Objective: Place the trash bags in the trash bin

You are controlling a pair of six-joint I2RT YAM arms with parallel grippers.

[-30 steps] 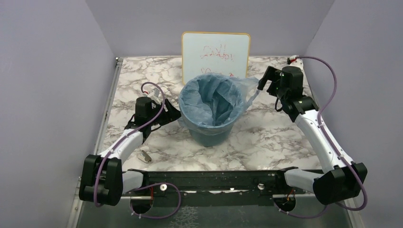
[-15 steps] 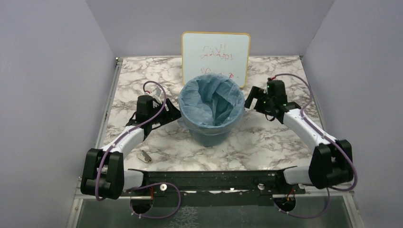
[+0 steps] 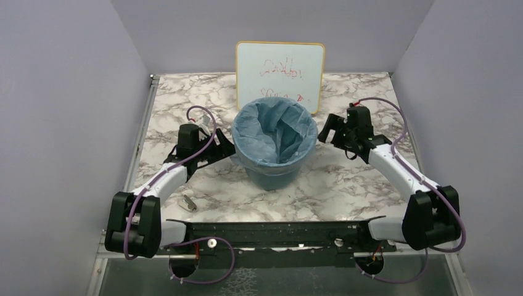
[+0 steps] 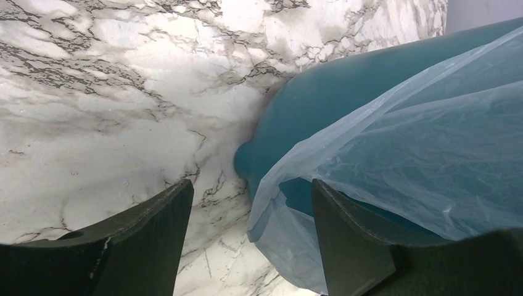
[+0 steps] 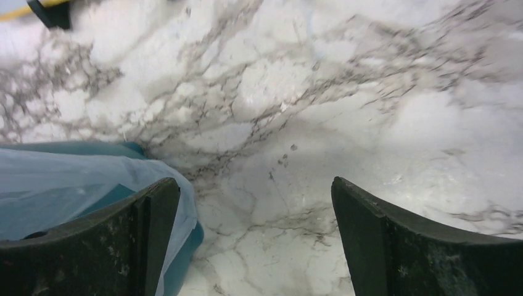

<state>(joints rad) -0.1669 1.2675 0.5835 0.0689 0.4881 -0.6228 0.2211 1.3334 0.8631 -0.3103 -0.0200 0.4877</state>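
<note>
Trash bag lines the trash bin mid-bench, hem folded over the rim. Left tool jaws apart, loose hem hanging between them, nothing clamped. Right tool wide apart, empty, just beside the rim. Risk: left jaw snags the hem on retreat, pulls liner off or tips the bin. Whiteboard close behind the bin; small grey object near the left arm, out of the way.

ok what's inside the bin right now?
The light-blue trash bag lines the trash bin, its edge folded over the rim and hanging down the outside in both wrist views. The crumpled plastic hides the bin's floor, so whether anything lies underneath the bag cannot be told.
</note>
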